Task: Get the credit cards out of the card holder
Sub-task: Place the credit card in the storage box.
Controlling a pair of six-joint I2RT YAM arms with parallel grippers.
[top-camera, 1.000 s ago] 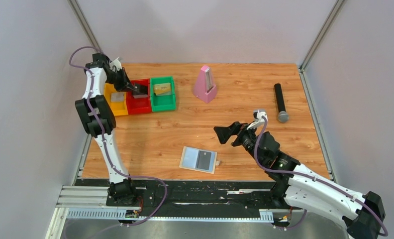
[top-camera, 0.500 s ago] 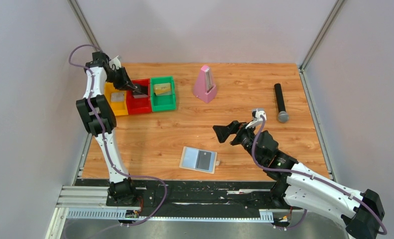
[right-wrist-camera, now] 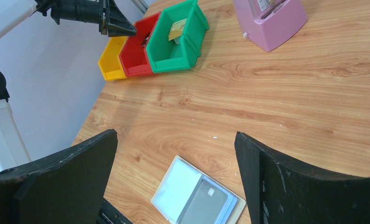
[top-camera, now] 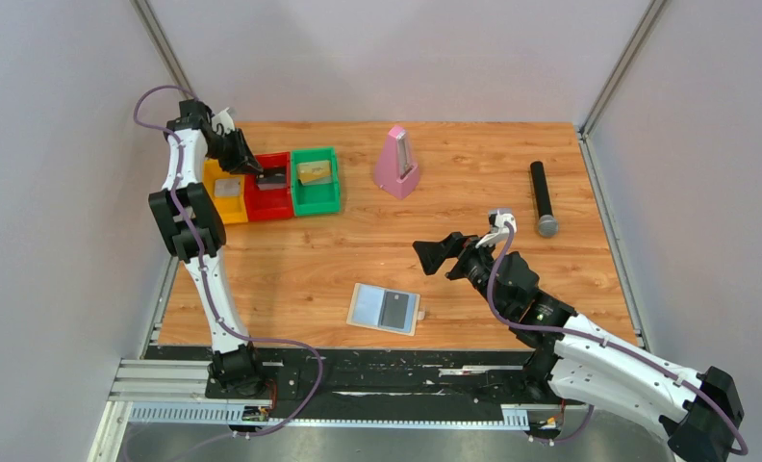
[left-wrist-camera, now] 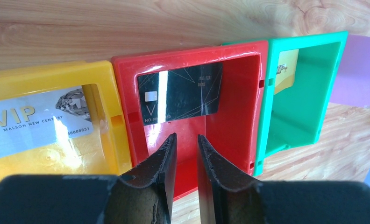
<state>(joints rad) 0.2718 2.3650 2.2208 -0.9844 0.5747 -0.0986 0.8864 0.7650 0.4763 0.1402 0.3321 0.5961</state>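
Observation:
The card holder (top-camera: 369, 306) lies open near the table's front edge, cream rim and pale blue panels. It also shows in the right wrist view (right-wrist-camera: 181, 186). A dark grey card (top-camera: 393, 310) (right-wrist-camera: 202, 204) sits in its right panel. A black card (left-wrist-camera: 181, 93) (top-camera: 273, 179) leans inside the red bin (left-wrist-camera: 230, 116). A yellow-gold card (top-camera: 312, 171) (left-wrist-camera: 286, 65) is in the green bin (top-camera: 317, 200). My left gripper (left-wrist-camera: 187, 136) (top-camera: 259, 170) hovers at the red bin, jaws slightly apart and empty. My right gripper (right-wrist-camera: 176, 135) (top-camera: 435, 255) is wide open, above the table right of the holder.
A silver VIP card (left-wrist-camera: 33, 123) lies in the yellow bin (top-camera: 214, 204). A pink metronome (top-camera: 396, 164) stands at the back middle. A black microphone (top-camera: 543, 197) lies at the back right.
The left gripper has let go of the black card, which now rests in the red bin, and has drawn back a little. The right arm has hardly moved.

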